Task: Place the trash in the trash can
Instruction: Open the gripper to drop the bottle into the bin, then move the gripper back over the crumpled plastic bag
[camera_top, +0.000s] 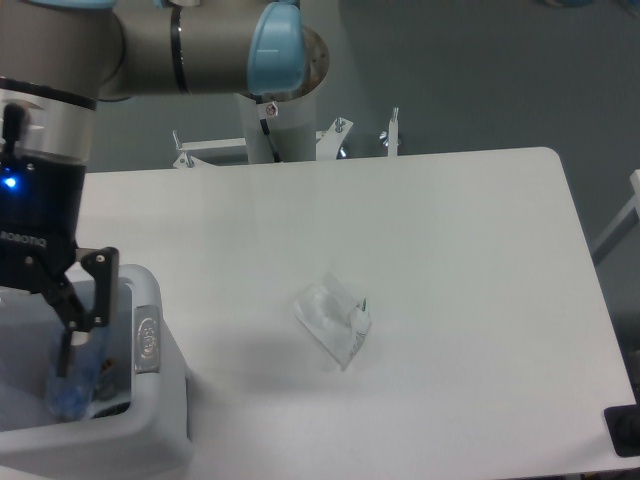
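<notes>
The grey trash can (152, 385) stands at the table's front left corner, with a round emblem on its rim. My gripper (25, 365) hangs low over its opening, partly cut off by the left edge of the picture. Its jaws stand apart, and only the right finger (72, 335) shows. The clear water bottle (80, 385) lies inside the can, just below and to the right of that finger, loose from it. The crumpled translucent wrapper (335, 318) lies on the white table, well to the right of the can.
The robot's base column (275, 125) and a metal bracket (330, 140) stand at the table's far edge. A dark object (625, 430) sits at the front right corner.
</notes>
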